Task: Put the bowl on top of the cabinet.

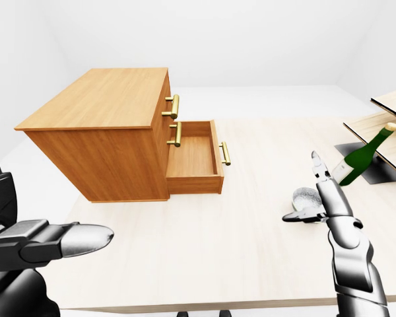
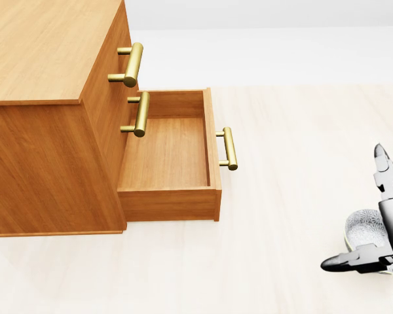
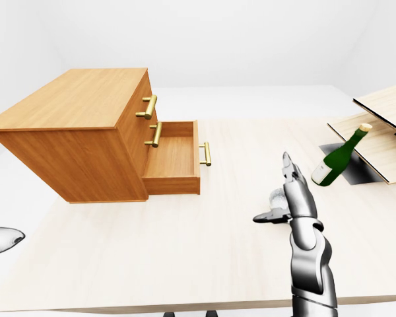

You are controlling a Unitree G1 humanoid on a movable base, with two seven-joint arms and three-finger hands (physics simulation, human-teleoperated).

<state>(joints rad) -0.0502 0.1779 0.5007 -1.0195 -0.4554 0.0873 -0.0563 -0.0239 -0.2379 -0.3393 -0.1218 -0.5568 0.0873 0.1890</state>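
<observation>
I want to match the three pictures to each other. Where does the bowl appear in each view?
Left-eye view: the bowl is right of centre, below the middle.
Head view: the bowl is low, near the right edge.
Right-eye view: the bowl is right of centre, below the middle.
Shared landmark: the open drawer, which lies left of the bowl in every view.

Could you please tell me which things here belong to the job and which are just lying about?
For the job: bowl on the table; cabinet, whose top is the goal; right hand, open about the bowl.
Lying about: green bottle, leaning; open drawer, holding nothing.
</observation>
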